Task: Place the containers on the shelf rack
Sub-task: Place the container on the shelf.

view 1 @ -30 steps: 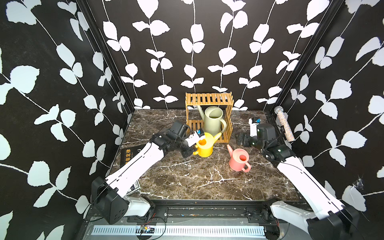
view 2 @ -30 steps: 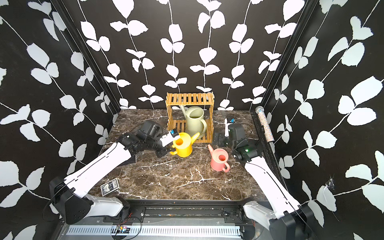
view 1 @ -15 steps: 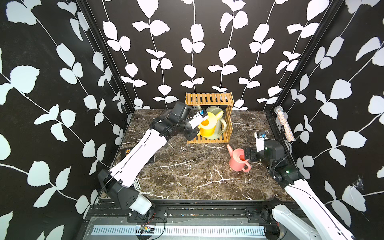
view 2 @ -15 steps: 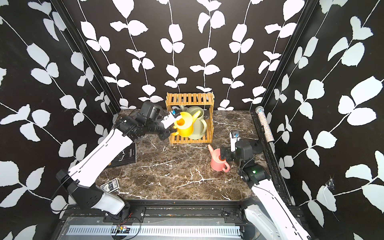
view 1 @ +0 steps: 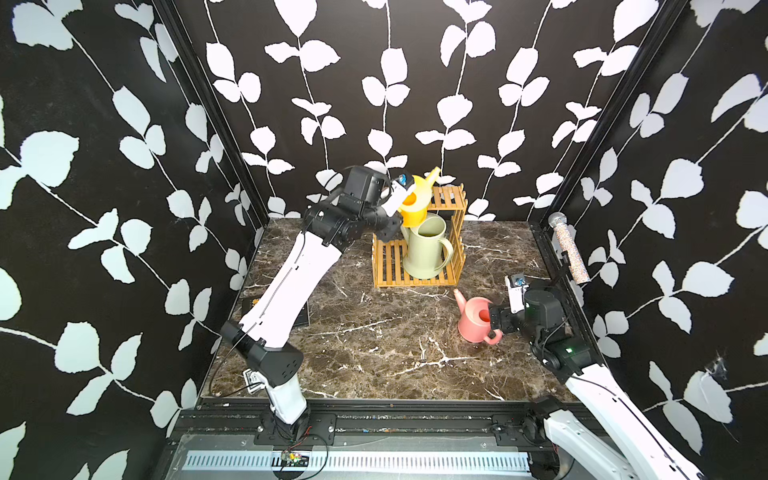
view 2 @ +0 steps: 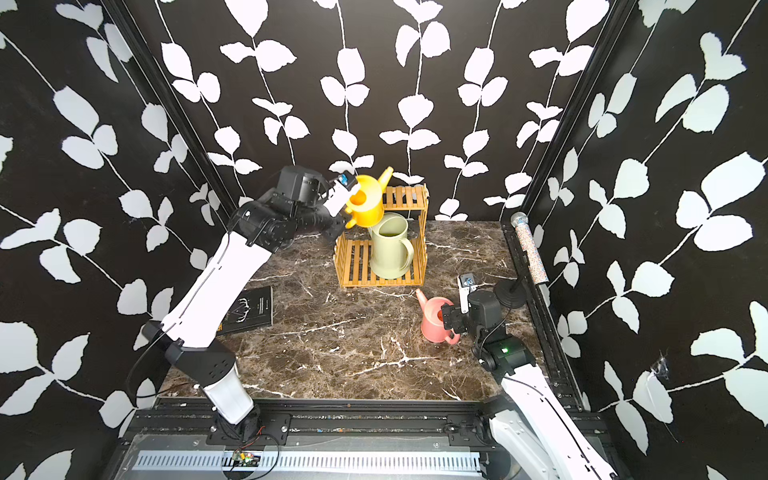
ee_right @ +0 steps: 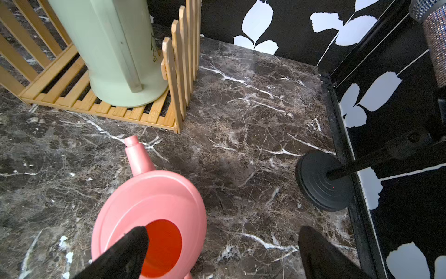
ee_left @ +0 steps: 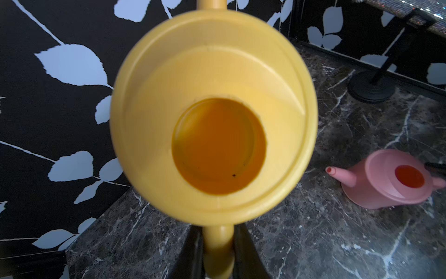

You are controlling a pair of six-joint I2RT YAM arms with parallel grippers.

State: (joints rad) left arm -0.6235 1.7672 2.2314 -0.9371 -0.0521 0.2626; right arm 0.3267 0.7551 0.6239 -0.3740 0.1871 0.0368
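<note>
Well, the left gripper (ee_left: 218, 251) is clamped tight on the handle of the yellow can (view 1: 415, 201), with a black finger pressed against each side of that handle (the fingers (ee_left: 246, 258) show plainly in the left wrist view). The can is held up off the table (view 1: 374, 353), at the height of the rack's top shelf and over its left end, tipped so its spout points up and away from the robot. Whether its base touches the top shelf I cannot tell.

The rack (view 1: 390, 266) stands toward the back of the table, in the middle. The green can (view 1: 426, 249) stands upright on the bottom shelf, toward the right side, with its handle facing the front right.

The pink can (view 1: 476, 320) sits upright on the table, just in front of the rack's right corner and apart from it, spout aimed toward the rack. The right gripper (ee_right: 224, 232) is low beside it with its jaws spread wide and gripping nothing: one finger hangs over the can's round opening, and the other is well out over bare table. The can's handle lies between them.

A microphone (view 1: 567, 249) on a black stand leans at the right edge, and a black book (view 2: 249, 309) lies flat on the left.
</note>
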